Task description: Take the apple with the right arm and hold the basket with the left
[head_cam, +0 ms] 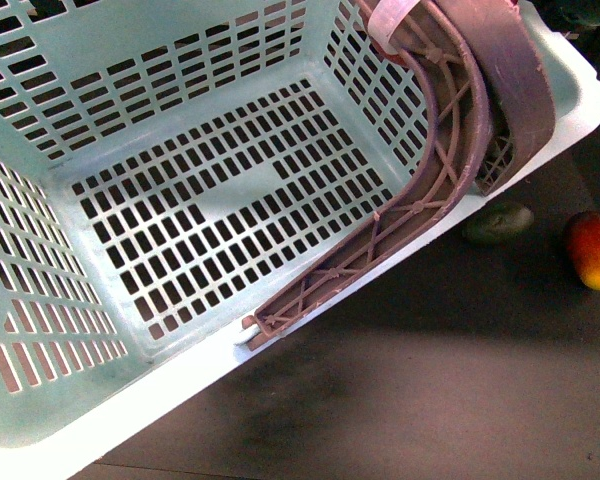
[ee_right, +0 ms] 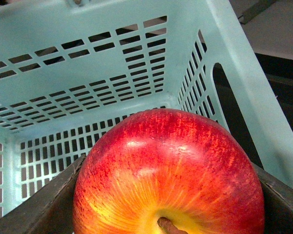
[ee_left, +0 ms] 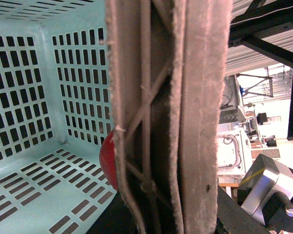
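Right tool (ee_right: 161,214) held the apple (ee_right: 168,175), seen in the right wrist view. Dark fingers (ee_right: 39,207) pressed against both flanks of the fruit. The stem and its yellowish patch faced the camera, with red streaked skin above. Beyond the apple lay the inside of the basket (ee_right: 244,83), its slotted floor and walls meeting at a corner. I could not tell how far the apple was from the floor.

Left wrist view: the left tool (ee_left: 171,217) was closed on the basket's brown handles (ee_left: 200,122). They ran straight through the middle of the picture, one pressed against the other, with ribbing on the nearer one. Dark parts of the tool hugged them on either side at the base. Past the handles were the turquoise walls and floor of the basket (ee_left: 24,97). A red sliver of the apple (ee_left: 108,161) showed at the handles' edge, most of it hidden behind them. A workshop room lay blurred in the background.

Front view: the basket (head_cam: 570,90) filled most of the picture, tilted, one long rim running across the lower part. The handles (head_cam: 450,150) lay folded together along the right wall, and a white tie (head_cam: 390,25) looped round them at the top. On the dark table (head_cam: 430,380) beside the basket sat a green oval fruit (head_cam: 498,222), just off the rim. A red-orange fruit (head_cam: 593,250) lay further right.
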Available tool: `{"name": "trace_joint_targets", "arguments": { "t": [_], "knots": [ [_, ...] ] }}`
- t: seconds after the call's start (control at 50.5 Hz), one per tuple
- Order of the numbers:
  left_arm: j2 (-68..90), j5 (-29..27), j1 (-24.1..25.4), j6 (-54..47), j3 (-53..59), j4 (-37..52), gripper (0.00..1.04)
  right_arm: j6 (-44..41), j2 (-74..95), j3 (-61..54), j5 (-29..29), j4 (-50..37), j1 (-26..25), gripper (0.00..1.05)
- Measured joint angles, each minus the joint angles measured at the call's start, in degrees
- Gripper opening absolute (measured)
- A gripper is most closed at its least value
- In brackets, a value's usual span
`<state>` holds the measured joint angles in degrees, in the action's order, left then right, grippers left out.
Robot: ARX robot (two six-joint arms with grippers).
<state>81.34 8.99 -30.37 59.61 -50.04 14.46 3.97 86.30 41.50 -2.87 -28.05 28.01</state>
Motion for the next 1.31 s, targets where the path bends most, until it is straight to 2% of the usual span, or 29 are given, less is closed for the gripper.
{"name": "trace_joint_targets", "arguments": {
  "t": [0.099,0.257,0.455,0.614,0.653,0.713,0.99,1.05,1.129,1.208,1.307],
  "knots": [
    [0.00,-0.02,0.00,0.00,0.00,0.00,0.18,0.63,-0.07,0.02,-0.57,-0.28,-0.07,0.97],
    [0.00,0.24,0.00,0.00,0.00,0.00,0.18,1.42,-1.62,0.00,-1.16,-0.81,-1.44,0.96],
    [0.26,-0.55,0.07,-0.17,0.39,0.00,0.17,1.77,-9.60,-1.46,-4.87,-0.37,-6.58,0.96],
    [0.26,-0.31,0.09,-0.28,0.39,0.00,0.17,0.63,-15.69,-3.96,-10.54,-0.55,-11.50,0.96],
    [0.26,0.04,0.09,-0.20,0.39,0.00,0.17,-0.90,-16.70,-5.73,-12.15,-4.46,-12.46,0.89],
    [0.26,0.00,-0.02,-0.22,0.39,0.02,0.17,-2.01,-18.38,-9.20,-11.17,-8.24,-13.49,0.79],
    [0.28,-0.13,0.00,-0.09,0.39,0.02,0.17,-3.41,-25.53,-20.76,-7.26,-11.41,-17.44,0.40],
    [0.28,-0.22,0.04,-0.09,0.39,0.02,0.17,-3.56,-28.20,-23.89,-6.10,-11.85,-18.78,0.26],
    [0.28,-0.15,0.04,-0.11,0.39,0.02,0.17,-3.58,-30.49,-26.29,-5.09,-11.91,-19.82,0.14],
    [0.28,-0.02,0.04,-0.09,0.39,0.02,0.17,-3.58,-32.39,-28.11,-4.31,-11.91,-20.57,0.03],
    [0.28,0.00,0.04,-0.07,0.39,0.02,0.17,-3.76,-34.88,-30.14,-3.41,-11.58,-21.49,0.02]
  ]
}}
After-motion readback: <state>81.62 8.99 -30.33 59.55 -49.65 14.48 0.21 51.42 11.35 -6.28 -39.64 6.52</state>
